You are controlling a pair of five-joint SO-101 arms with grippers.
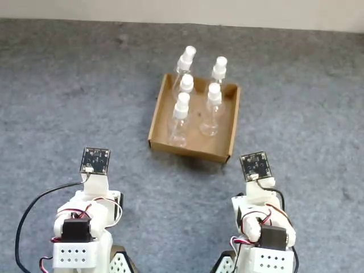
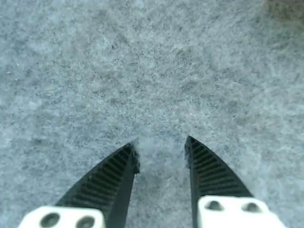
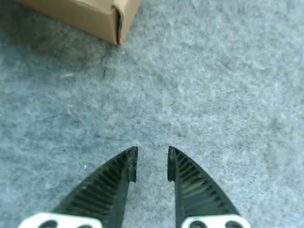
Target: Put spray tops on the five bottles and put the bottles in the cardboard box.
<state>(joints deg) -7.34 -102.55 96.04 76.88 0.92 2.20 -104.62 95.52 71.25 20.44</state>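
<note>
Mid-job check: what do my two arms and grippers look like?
The left arm and right arm are white with black servo blocks and thin red, white and black wires; a thick black cable loops off the left. Each wrist carries a small dark circuit board. The left gripper and right gripper have black, ribbed, pointed fingers on white mounts.

A grey felt mat (image 1: 68, 102) covers the table, coarse and mottled. Beyond its far edge runs a pale strip (image 1: 170, 10).

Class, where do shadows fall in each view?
High view: a shadow lies along the brown cardboard box's near wall on the grey carpet. Right wrist view: darker carpet beside the box corner. Left wrist view: even light around the left gripper.
</note>
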